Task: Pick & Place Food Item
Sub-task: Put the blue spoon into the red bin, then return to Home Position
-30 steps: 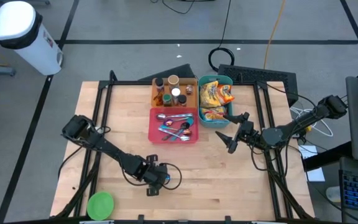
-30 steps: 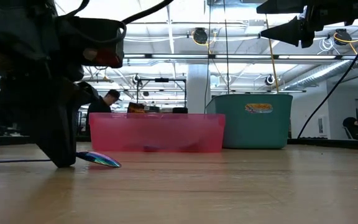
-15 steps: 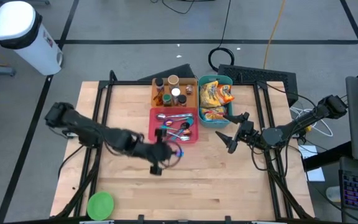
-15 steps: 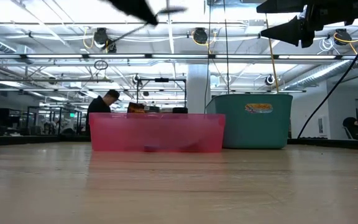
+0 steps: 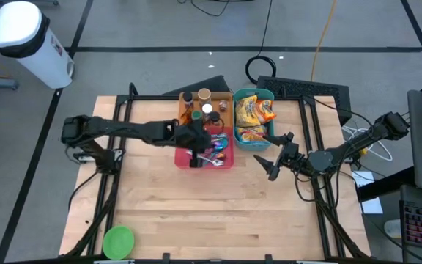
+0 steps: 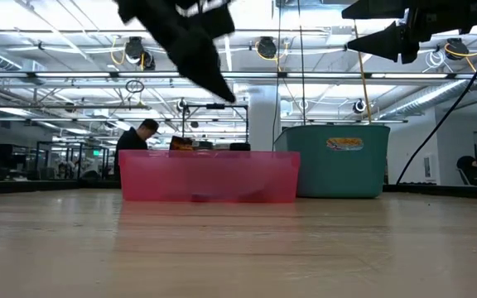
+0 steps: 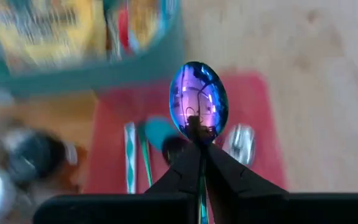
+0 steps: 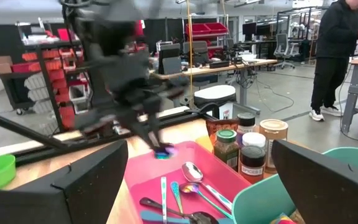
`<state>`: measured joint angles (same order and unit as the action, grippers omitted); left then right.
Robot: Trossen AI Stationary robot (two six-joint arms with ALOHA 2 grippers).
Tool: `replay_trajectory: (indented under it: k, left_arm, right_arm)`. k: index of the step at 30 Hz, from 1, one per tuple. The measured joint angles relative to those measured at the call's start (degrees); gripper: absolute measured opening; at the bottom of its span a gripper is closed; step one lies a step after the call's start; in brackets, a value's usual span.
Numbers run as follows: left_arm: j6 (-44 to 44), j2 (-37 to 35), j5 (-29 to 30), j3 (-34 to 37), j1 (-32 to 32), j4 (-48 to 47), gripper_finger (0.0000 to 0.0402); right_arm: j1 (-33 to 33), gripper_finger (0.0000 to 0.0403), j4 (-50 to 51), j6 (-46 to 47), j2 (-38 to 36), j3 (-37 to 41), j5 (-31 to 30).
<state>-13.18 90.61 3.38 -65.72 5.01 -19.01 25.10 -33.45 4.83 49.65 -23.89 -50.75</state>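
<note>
My left gripper (image 5: 198, 149) hangs over the pink tray (image 5: 181, 163), shut on an iridescent purple spoon (image 7: 198, 99). The low view shows this gripper (image 6: 211, 76) well above the tray's wall (image 6: 209, 175). The tray holds several other spoons and utensils. Snack packets (image 5: 251, 110) lie in the teal bin (image 5: 272, 132) to the tray's right. My right gripper (image 5: 266, 160) stands open in the air to the right of the bin, holding nothing, and it faces the trays. My left gripper pinches the spoon's handle just behind the bowl (image 7: 198, 133) between its two fingertips (image 7: 185, 163). The fingers lie along the handle and slant down from the table's left. The bowl juts out past the tips, and the spoon hangs clear above the pink tray.
An orange tray with spice jars (image 5: 205, 108) stands behind the pink tray. A green bowl (image 5: 118, 240) sits at the near left corner. The near half of the wooden table (image 5: 255, 220) is bare. A person (image 8: 337, 56) stands in the room beyond.
My left gripper has risen from the near middle of the table and swung toward the far edge, to above the pink tray. It stays shut on the spoon. The spoon, whose bowl lay on the table, is now lifted clear, and the gripper has rolled.
</note>
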Motion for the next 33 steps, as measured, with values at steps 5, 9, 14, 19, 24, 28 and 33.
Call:
replay_trajectory:
  k: [5, 9, 14, 19, 24, 28, 33]
  left_arm:
    - [1.6, 4.7, -5.7, 4.3, 4.1, 5.1, 0.0007]
    - [4.6, 7.0, -5.9, 4.3, 4.4, 6.0, 0.0020]
    - [7.8, 7.3, -3.3, 4.3, 4.1, 6.5, 0.0122]
    - [9.9, 5.8, 2.1, 3.2, 3.3, 3.1, 0.0225]
    - [10.4, -1.8, 2.1, -3.2, 2.5, -13.6, 0.0285]
    - [10.3, -11.2, 2.2, -6.1, 1.3, -22.9, 0.0312]
    - [9.5, -26.6, 2.1, -4.7, -1.1, -25.6, 0.0329]
  right_arm:
    - [0.0, 0.0391, 0.2, -0.1, 0.0, 0.0, 0.0]
    - [0.0, 0.0391, 0.1, -0.1, 0.0, 0.0, -0.1]
    - [0.0, 0.0391, -0.1, -0.1, 0.0, 0.0, -0.1]
    - [0.0, 0.0391, 0.1, 0.0, 0.0, 0.0, -0.1]
    - [0.0, 0.0391, 0.3, -1.1, 0.0, 0.0, -0.1]
    - [0.1, 0.0391, 0.3, -1.1, 0.0, 0.0, 0.0]
    - [0.1, 0.0391, 0.3, -1.0, 0.0, 0.0, 0.0]
